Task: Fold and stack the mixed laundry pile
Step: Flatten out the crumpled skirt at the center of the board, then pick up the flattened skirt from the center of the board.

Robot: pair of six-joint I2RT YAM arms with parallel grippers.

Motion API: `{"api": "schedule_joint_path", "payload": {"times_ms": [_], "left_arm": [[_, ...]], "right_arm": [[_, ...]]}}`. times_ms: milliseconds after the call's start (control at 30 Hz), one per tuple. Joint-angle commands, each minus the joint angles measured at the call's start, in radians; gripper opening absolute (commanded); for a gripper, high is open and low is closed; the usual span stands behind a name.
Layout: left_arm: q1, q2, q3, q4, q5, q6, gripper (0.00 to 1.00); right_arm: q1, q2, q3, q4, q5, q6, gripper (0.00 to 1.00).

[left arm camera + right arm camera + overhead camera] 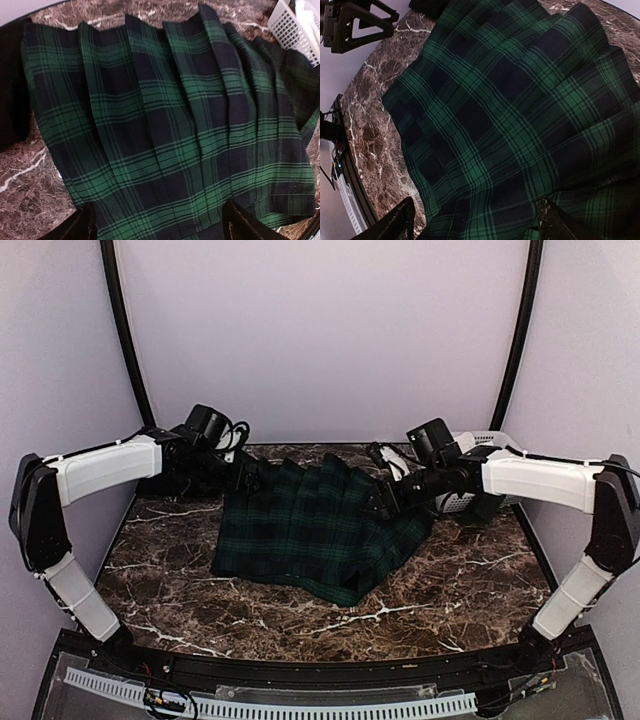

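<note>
The tartan skirt (310, 525) lies spread on the table (450, 590) beside the white basket (495, 437), on the side away from the right arm's (540, 480) base. Its nearest edge rumples up close to the basket wall. A black cloth (12, 90) sits past the skirt's far side from the basket, touching or tucked under that edge; which one I cannot tell.

Both pairs of jaws stand wide apart and hold nothing. Each hangs well above the pleats, one pair at the basket end and one at the end away from it.

The main risk is a poor pinch. The pleats overlap loosely, so jaws closing here would likely take only the top flap, and the fold would peel open rather than carry the whole skirt.

A second risk is uneven pull. If one arm lifts or drags ahead of the other, the skirt would skew and the pleats would fan out.

The bunched edge by the basket could also snag on its slats. At the opposite end, the left arm (105, 468) could gather the black cloth into the fold.
</note>
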Motion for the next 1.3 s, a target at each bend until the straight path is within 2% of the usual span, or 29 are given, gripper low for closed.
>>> {"api": "schedule_joint_path", "payload": {"times_ms": [0,167,267,367,433,500,567,700,800,900,1000,1067,1133,1267], "left_arm": [[-0.024,0.095,0.044,-0.029,-0.020,0.007,0.84],[-0.070,0.073,-0.043,-0.047,-0.103,-0.073,0.83],[-0.069,-0.075,-0.193,0.023,-0.144,-0.159,0.87],[-0.055,-0.172,-0.262,0.017,-0.141,-0.200,0.90],[-0.052,-0.213,-0.287,-0.012,-0.138,-0.221,0.91],[-0.040,-0.240,-0.318,-0.016,-0.119,-0.250,0.91],[-0.026,-0.258,-0.345,-0.013,-0.101,-0.290,0.91],[-0.015,-0.319,-0.377,-0.002,-0.122,-0.334,0.92],[-0.013,-0.342,-0.394,0.042,-0.107,-0.319,0.94],[-0.009,-0.328,-0.375,0.026,-0.047,-0.294,0.98],[0.005,-0.322,-0.376,0.034,0.014,-0.279,0.99],[0.027,-0.323,-0.384,0.049,0.063,-0.278,0.99],[0.038,-0.332,-0.391,0.065,0.097,-0.280,0.99],[0.051,-0.333,-0.395,0.092,0.132,-0.284,0.99]], "right_arm": [[0.026,0.078,0.033,-0.038,-0.029,-0.019,0.77],[0.047,0.005,-0.041,-0.107,0.005,0.053,0.71],[0.053,-0.094,-0.114,-0.140,0.017,0.146,0.70],[0.081,-0.197,-0.178,-0.134,-0.002,0.168,0.69],[0.104,-0.230,-0.193,-0.142,0.018,0.157,0.62],[0.103,-0.185,-0.133,-0.215,0.060,0.144,0.55],[0.107,-0.118,-0.069,-0.281,0.045,0.134,0.59],[0.164,-0.086,-0.031,-0.316,0.052,0.186,0.77],[0.252,-0.103,-0.012,-0.323,0.157,0.075,0.77],[0.270,-0.156,0.002,-0.334,0.233,-0.075,0.77],[0.270,-0.235,-0.079,-0.245,0.260,-0.251,0.78],[0.270,-0.251,-0.113,-0.243,0.283,-0.332,0.76],[0.270,-0.260,-0.150,-0.221,0.314,-0.390,0.75],[0.270,-0.290,-0.229,-0.108,0.278,-0.485,0.75]]}}
